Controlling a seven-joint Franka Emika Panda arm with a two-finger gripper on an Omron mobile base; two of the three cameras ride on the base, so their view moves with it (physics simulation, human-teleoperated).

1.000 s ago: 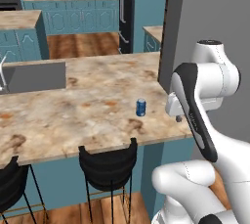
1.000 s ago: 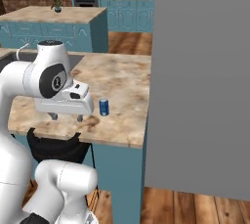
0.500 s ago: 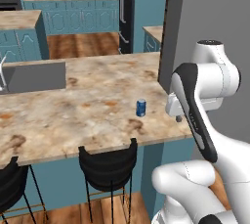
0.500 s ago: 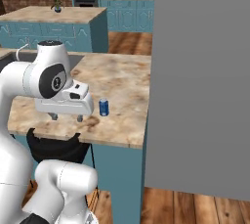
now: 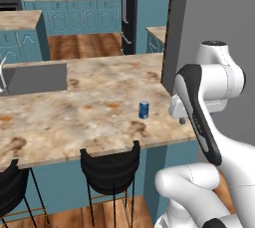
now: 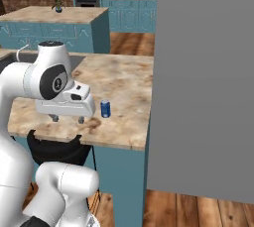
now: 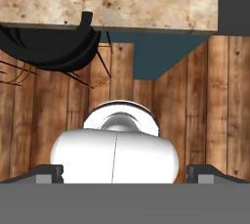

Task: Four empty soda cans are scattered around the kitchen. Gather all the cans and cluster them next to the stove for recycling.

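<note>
Can [image 5: 144,109] placement was what your next move depended on: one blue soda can stood upright near the front edge of the marbled counter [image 5: 74,112], and your gripper [image 6: 67,118] hung just in front of that edge, pointing straight down at the wooden floor [image 7: 215,105], jaws spread as wide as they go and holding nothing. In the right base view the can sat just right of the fingers and further onto the counter, so you had to reach forward and slightly right, with the can's long axis vertical. You had one can visible, none of the red ones, one arm, two black bar stools [image 5: 110,170] under the overhang, and no stove nearby.
</note>
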